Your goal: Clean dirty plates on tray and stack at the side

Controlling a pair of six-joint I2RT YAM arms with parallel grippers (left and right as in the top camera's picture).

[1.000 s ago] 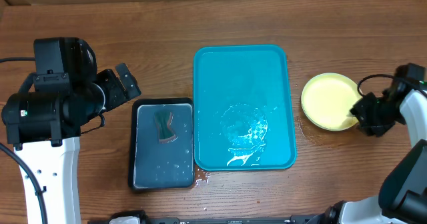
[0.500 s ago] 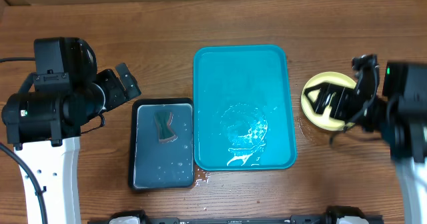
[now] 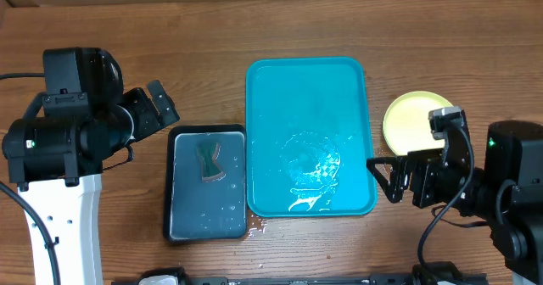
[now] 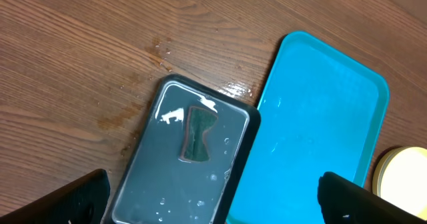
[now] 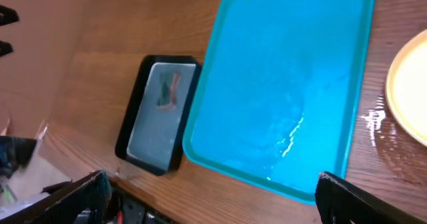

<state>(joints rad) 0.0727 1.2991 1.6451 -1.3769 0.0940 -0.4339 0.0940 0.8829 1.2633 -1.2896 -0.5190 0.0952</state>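
The turquoise tray (image 3: 310, 90) lies mid-table, wet, with water streaks (image 3: 316, 170) and no plate on it. A yellow-green plate (image 3: 410, 122) rests on the wood tabletop to the tray's right; it also shows as the plate (image 5: 412, 84) and the plate (image 4: 403, 177) at those views' edges. My right gripper (image 3: 383, 180) hangs open and empty by the tray's front right corner, in front of the plate and apart from it. In its wrist view the right gripper (image 5: 210, 184) looks over the tray (image 5: 287, 84). My left gripper (image 3: 153, 105) is open and empty, raised left of the tray (image 4: 320, 117).
A black tray (image 3: 178, 192) holding water and a dark sponge (image 3: 209, 162) sits against the turquoise tray's left side. Water wets the wood (image 3: 397, 166) by the plate. The table's front edge (image 5: 133, 184) and clutter beyond it show in the right wrist view.
My right gripper has opened, let go of the yellow-green plate, and pulled back toward the front and left. The plate stays on the tabletop. The left arm is still.
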